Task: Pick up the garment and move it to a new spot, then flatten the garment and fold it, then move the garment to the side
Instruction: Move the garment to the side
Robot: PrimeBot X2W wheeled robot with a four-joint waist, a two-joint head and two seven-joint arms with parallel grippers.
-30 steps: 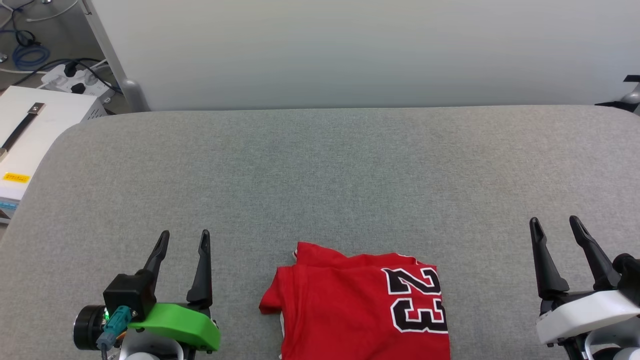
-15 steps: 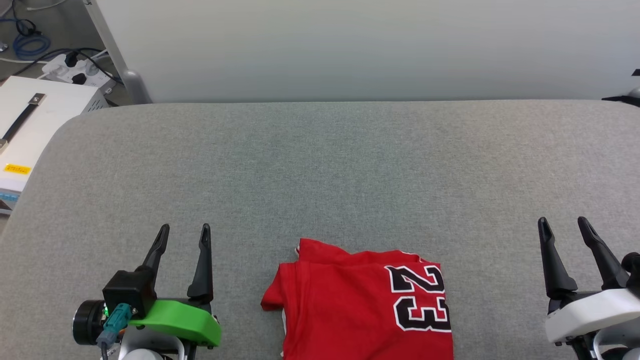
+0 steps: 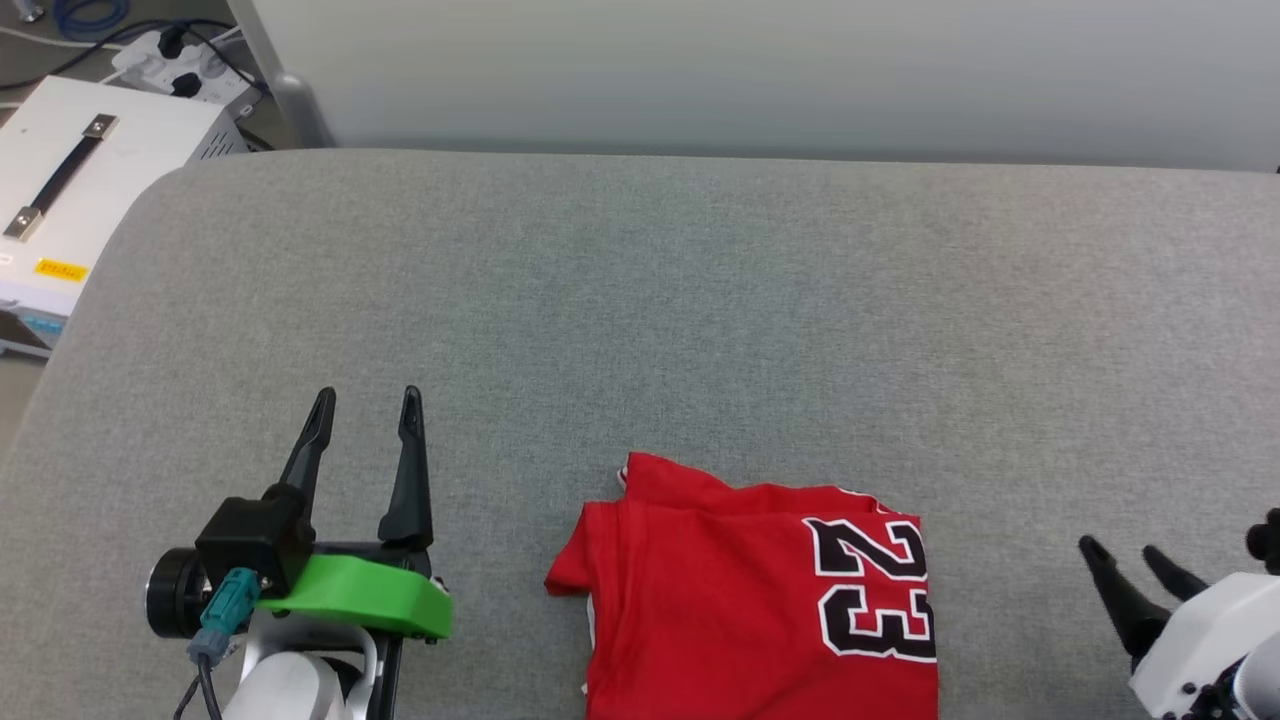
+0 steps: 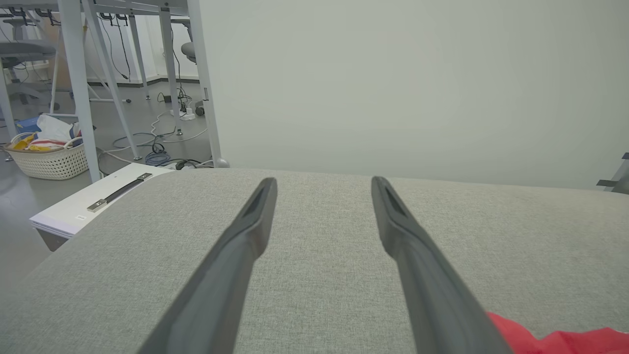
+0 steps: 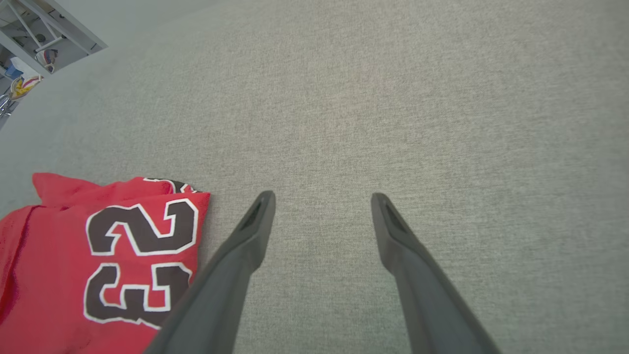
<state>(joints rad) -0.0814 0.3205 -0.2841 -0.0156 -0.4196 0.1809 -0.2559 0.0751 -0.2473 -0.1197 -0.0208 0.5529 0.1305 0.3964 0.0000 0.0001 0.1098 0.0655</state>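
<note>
Showing the black, white-outlined numerals "23", the garment [image 3: 720,600] lies folded at the near edge of the grey pad [image 3: 700,300]. It is between the two grippers and touches neither. The numerals sit on its right part, turned sideways in the head view, and its near edge runs out of that view.

A small yellow label [image 3: 60,268] is stuck on a white box [image 3: 130,150] off the pad's far left corner; its print is too small to read. The box carries a black handle [image 3: 62,178] on top. Beyond it a white power strip [image 3: 180,65] with black plugs lies among cables [image 3: 80,15].

The left gripper [image 3: 367,392] stands left of the garment, jaws open and empty, fingers pointing out over bare pad. The right gripper [image 3: 1118,547] sits low at the right, apart from the garment, jaws likewise open and empty.

The pad is woven grey cloth with rounded corners. A plain pale panel [image 3: 760,70] rises behind it. In the left wrist view, metal legs [image 4: 73,88] stand on a grey floor [image 4: 147,118] beside a white basket [image 4: 49,160] holding coloured things.
</note>
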